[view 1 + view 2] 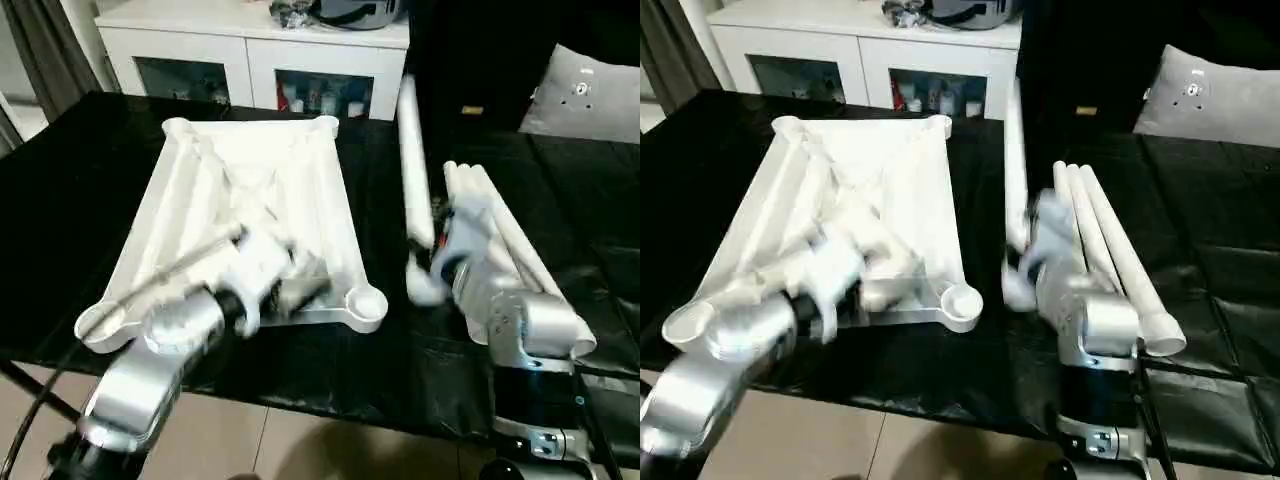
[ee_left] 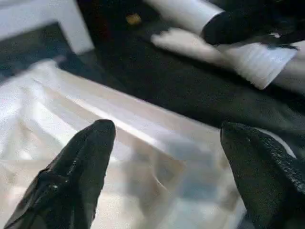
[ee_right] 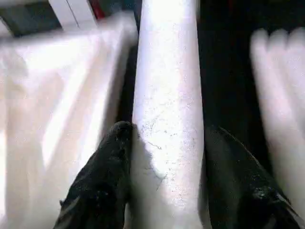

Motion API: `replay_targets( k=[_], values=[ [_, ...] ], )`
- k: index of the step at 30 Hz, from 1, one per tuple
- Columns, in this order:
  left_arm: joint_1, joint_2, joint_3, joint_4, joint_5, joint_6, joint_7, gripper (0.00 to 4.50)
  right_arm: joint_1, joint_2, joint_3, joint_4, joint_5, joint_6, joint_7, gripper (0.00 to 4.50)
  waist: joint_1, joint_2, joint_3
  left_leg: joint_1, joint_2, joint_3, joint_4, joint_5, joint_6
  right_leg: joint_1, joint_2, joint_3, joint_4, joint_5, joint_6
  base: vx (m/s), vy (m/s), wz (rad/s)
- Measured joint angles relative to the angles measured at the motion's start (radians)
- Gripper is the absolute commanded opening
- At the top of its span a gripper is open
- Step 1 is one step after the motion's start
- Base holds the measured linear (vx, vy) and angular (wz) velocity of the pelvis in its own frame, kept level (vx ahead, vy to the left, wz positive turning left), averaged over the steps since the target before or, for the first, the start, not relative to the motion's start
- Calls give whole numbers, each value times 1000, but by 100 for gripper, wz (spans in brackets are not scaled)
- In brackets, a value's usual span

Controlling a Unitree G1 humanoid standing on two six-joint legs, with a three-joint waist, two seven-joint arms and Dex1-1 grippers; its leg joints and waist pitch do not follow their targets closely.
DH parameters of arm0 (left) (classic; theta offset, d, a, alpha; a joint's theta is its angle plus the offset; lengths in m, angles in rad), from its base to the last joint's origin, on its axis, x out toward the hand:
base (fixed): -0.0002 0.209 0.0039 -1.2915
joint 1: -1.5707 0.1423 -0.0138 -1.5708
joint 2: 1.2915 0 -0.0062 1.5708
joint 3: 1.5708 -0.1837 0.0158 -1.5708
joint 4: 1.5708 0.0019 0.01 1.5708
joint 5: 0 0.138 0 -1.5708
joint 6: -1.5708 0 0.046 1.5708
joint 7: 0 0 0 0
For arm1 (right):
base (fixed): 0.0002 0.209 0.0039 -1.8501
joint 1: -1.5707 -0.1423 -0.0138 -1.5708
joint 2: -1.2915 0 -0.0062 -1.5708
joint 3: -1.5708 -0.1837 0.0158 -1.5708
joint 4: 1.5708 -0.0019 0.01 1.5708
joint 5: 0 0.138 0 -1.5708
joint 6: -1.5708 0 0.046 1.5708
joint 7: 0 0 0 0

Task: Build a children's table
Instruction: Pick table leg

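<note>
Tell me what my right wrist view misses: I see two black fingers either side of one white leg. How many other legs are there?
Observer: Three more legs lie together on the black table, beside the right arm.
Operator: Is the held leg near the tabletop?
Observer: The leg in the right gripper runs alongside the upturned tabletop, close to its edge.
Operator: Where is the left gripper?
Observer: The left gripper hangs open over the tabletop's ribbed underside, holding nothing.
</note>
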Motion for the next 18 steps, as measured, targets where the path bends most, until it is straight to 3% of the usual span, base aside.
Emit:
replay_targets(
  k=[2, 6, 10, 18],
  values=[
    [-34, -43, 34, 20, -26, 2, 28, 394, -8, -3, -22, -15, 46, -2, 62, 188, 0, -1, 0, 0, 0, 0, 0, 0, 2, 0, 0, 0, 0, 0, 0, 0, 0, 0],
    [-124, -144, 101, 45, -118, 26, 70, 394, -5, 56, -93, -30, 211, 16, 192, 188, 3, -2, 1, -2, 0, 0, 0, 0, 7, -1, 0, -1, 0, 0, -1, 0, 0, 0],
    [-221, -315, 229, 76, -345, 118, 121, 431, 38, 60, -137, -45, 395, -35, 354, 188, 21, -2, 1, -5, 0, 0, 4, -1, 21, -1, -1, -2, 0, 1, -1, 0, 0, 0],
    [-294, -465, 344, 109, -621, 205, 205, 450, 109, 51, -132, -66, 507, -7, 518, 188, 23, -5, 2, -8, 1, 0, 4, 2, 26, -2, -1, -4, -3, 4, -5, 0, 0, 0]
  ],
)
